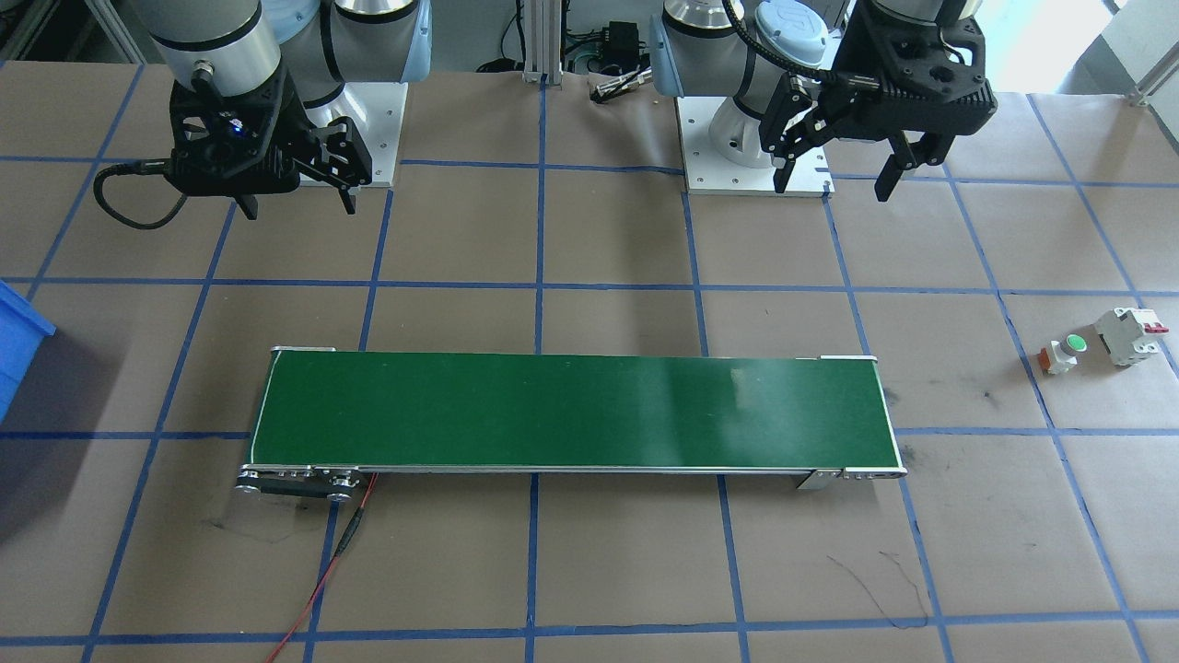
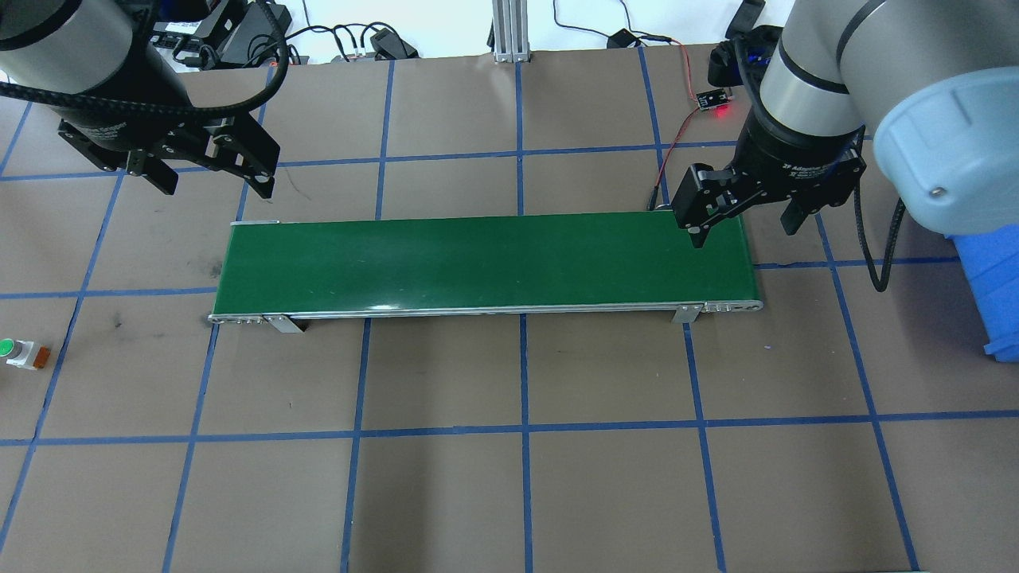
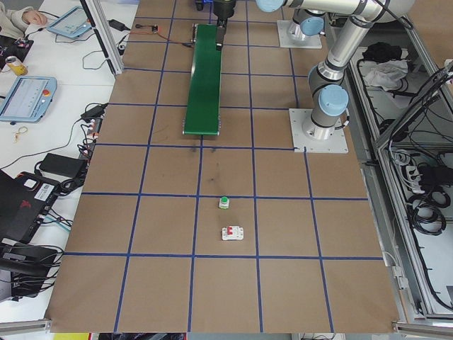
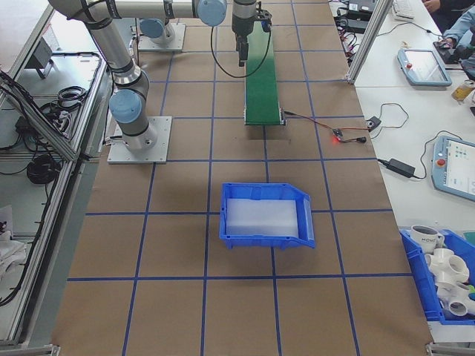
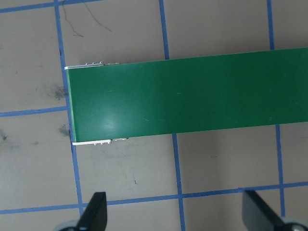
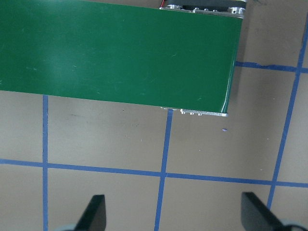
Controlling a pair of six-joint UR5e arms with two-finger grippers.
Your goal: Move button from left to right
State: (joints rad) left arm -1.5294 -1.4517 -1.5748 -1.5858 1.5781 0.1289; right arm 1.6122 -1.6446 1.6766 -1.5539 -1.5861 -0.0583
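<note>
A brown paper-covered tabletop ruled into squares by blue tape carries a long green conveyor belt on a silver frame, lying across its middle. An open blue plastic bin with a pale floor sits well beyond the belt's end on the robot's right. The left hand hangs above the tabletop near the belt's left end, its black fingers spread wide and holding nothing; the right hand hangs over the belt's right end, likewise wide open and empty. Far out on the robot's left stands a white boxy circuit breaker with a red lever, and just beside it, apart from both hands, lies the small button with a round green cap, white body and orange-red base.
</note>
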